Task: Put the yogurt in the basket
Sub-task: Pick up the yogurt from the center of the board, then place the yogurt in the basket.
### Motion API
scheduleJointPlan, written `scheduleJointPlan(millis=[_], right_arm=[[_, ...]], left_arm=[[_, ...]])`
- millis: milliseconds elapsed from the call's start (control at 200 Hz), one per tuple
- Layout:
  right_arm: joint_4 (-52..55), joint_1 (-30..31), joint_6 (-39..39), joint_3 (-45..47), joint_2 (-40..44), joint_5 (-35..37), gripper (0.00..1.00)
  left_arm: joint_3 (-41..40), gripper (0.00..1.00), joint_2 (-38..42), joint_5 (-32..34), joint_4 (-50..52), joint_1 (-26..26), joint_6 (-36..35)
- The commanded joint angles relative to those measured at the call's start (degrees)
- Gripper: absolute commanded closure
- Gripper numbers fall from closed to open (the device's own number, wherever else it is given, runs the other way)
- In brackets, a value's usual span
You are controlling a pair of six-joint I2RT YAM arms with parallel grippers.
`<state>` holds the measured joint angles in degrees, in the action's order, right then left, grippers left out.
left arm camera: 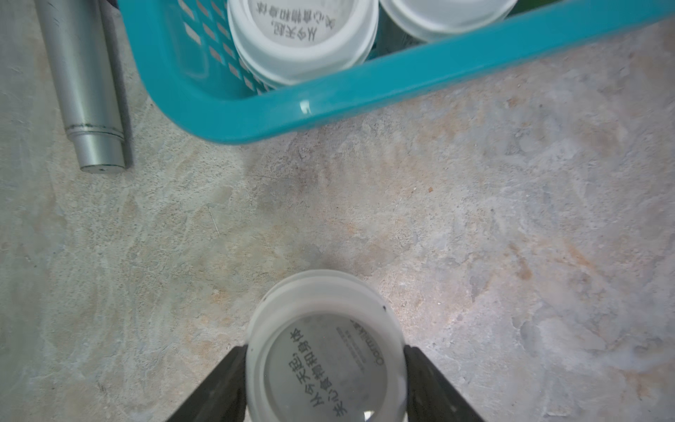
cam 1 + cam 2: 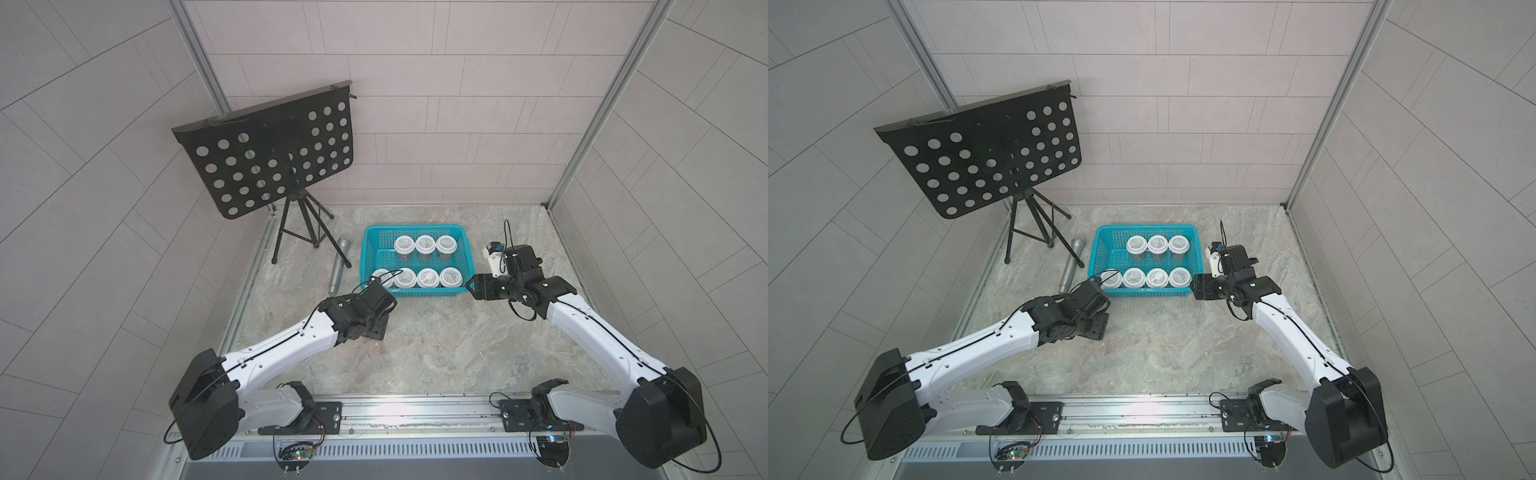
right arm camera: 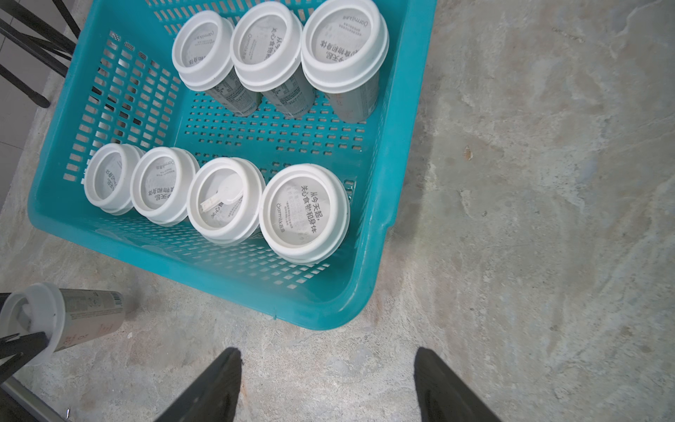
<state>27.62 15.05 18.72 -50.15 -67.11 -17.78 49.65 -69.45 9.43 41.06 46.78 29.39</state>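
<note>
In the left wrist view my left gripper (image 1: 325, 350) is shut on a yogurt cup (image 1: 325, 365), with both black jaws pressed against the sides of its white printed lid. The right wrist view shows this same cup (image 3: 69, 318) on the near side of the teal basket (image 3: 369, 277), off its front left corner. The arm hides the cup in both top views. Several more yogurt cups stand in the basket (image 2: 415, 227), three in the far row (image 2: 424, 245) and the others in the near row (image 2: 428, 277). To the right of the basket's front right corner, my right gripper (image 3: 328, 352) is open and holds nothing.
A grey metal cylinder (image 2: 338, 266) lies on the stone tabletop just left of the basket, also visible in the left wrist view (image 1: 84, 84). A black perforated music stand (image 2: 270, 153) on a tripod stands at the back left. Panel walls enclose the table.
</note>
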Motion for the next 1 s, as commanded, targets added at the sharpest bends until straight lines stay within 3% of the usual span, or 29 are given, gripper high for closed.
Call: scheduleJointPlan(millis=[0,390,996], right_arm=[[0.15,-0.19,0.35,0.81,0.23,-0.02,0.22],[0.11,-0.57,0.46,0.68,0.15,0.19,0.22],[0.15,-1.07,0.35,0.93,0.29,-0.38,0.22]], left_arm=[[4.54,0.32,2.48,2.63,4.47,-0.20,-0.02],[17.41,0.31,1.17,5.98,7.63,-4.05,-7.11],[38.05,0.31,-21.79,0.54,-0.49,-15.48,-14.13]])
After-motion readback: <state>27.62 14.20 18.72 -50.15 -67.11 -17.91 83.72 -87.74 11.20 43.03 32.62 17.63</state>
